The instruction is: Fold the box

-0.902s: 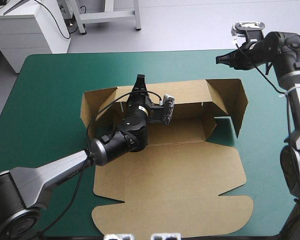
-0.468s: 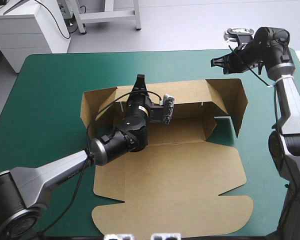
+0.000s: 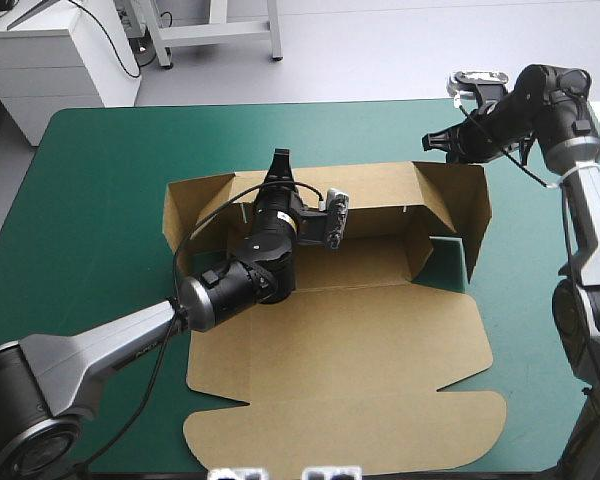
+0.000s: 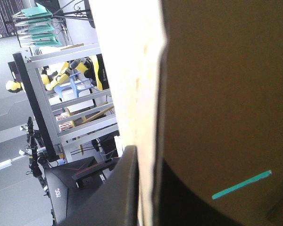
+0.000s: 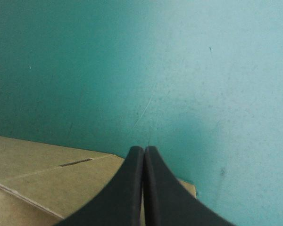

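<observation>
1. Across the middle of the teal-green counter (image 3: 90,220) lies one brown box (image 3: 380,350), its lid (image 3: 340,430) flat toward the near edge and its far wall (image 3: 380,185) raised.
2. That wall runs left to right. The left hand (image 3: 280,160) is clamped on its top edge, left of the middle.
3. The right hand (image 3: 429,141) has its fingers pressed together and holds nothing. It hovers at the box's far right corner, just over the standing right flap (image 3: 475,215) and much nearer to it than the left hand. Folding that flap inward looks like the next move.
4. Count: one box, two hands.
</observation>
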You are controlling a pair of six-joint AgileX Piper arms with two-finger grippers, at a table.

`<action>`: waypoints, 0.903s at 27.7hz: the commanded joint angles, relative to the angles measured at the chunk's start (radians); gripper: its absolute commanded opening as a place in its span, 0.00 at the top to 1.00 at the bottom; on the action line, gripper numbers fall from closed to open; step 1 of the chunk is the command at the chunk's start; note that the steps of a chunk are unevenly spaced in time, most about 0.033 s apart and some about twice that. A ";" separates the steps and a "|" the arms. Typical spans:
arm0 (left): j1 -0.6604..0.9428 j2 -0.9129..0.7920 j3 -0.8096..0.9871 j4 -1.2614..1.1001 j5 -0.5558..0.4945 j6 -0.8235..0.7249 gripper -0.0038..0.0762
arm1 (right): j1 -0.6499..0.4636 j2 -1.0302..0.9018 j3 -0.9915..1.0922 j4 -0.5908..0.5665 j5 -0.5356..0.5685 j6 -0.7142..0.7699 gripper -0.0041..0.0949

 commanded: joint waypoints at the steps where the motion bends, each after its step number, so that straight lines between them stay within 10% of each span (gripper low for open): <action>1: -0.009 -0.032 -0.015 -0.008 0.023 0.004 0.96 | -0.006 -0.106 0.037 0.017 0.008 -0.039 0.98; 25: -0.009 -0.032 -0.015 -0.007 0.023 0.004 0.96 | -0.006 -0.457 0.545 0.163 -0.103 -0.244 0.98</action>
